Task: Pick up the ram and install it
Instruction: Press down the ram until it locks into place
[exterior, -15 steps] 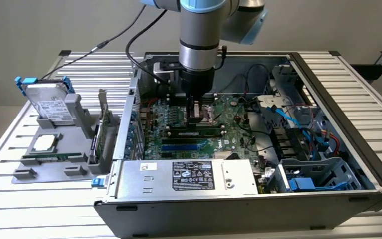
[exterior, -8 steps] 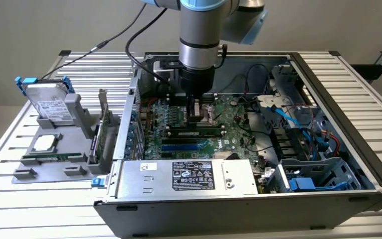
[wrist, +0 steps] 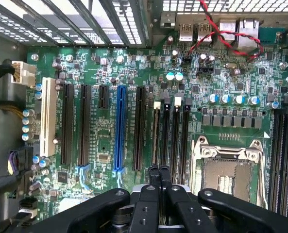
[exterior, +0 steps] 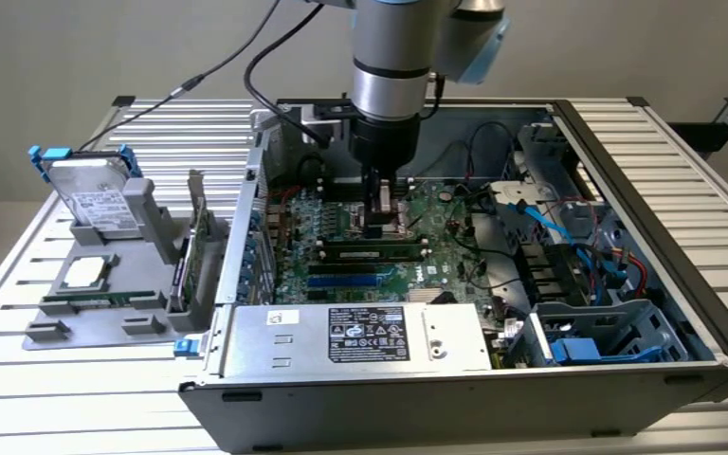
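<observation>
Ram (exterior: 371, 252) near the middle of the exterior view, standing on edge in a slot (exterior: 367, 239) on the board (exterior: 338, 237), green face and black chips turned toward the camera. Gripper (exterior: 383, 210) low inside the case (exterior: 667, 190), just above and behind the stick. Fingers (wrist: 153, 171) drawn together in the wrist view, over the end of the black slots. Nothing is pinched between them.

Probably light, stiff and thin. Likely fragile at the chips and the contact edge, and apt to crack if bent. Best taken by the bare top edge, flat faces between the pads, near the mid-length so as not to tip. Smooth faces, so likely to slip under a weak pinch.
</observation>
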Available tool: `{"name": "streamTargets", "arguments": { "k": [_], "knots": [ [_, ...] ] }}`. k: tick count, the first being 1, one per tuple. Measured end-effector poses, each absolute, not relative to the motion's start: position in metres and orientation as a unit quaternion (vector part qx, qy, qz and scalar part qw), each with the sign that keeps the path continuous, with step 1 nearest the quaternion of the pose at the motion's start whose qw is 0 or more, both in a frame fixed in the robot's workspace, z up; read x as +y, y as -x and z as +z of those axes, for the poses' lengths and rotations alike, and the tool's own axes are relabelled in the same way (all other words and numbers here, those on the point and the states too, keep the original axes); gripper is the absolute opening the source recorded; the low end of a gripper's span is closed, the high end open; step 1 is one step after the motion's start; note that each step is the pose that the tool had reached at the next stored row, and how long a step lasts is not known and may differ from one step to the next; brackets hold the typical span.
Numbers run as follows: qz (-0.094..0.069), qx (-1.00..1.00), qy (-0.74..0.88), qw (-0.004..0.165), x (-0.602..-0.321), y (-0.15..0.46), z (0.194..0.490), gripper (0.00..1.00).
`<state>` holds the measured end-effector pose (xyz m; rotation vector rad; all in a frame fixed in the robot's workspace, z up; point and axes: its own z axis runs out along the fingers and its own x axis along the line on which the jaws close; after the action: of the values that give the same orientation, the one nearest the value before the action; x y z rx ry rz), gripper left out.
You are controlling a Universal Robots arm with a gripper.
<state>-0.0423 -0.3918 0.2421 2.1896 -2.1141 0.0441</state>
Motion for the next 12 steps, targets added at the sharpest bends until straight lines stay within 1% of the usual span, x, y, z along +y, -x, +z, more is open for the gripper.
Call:
{"name": "streamTargets", "arguments": {
  "k": [12],
  "knots": [
    [0.013,-0.693,-0.719,0.05,-0.394,0.027,0.244,0.1]
  ]
}}
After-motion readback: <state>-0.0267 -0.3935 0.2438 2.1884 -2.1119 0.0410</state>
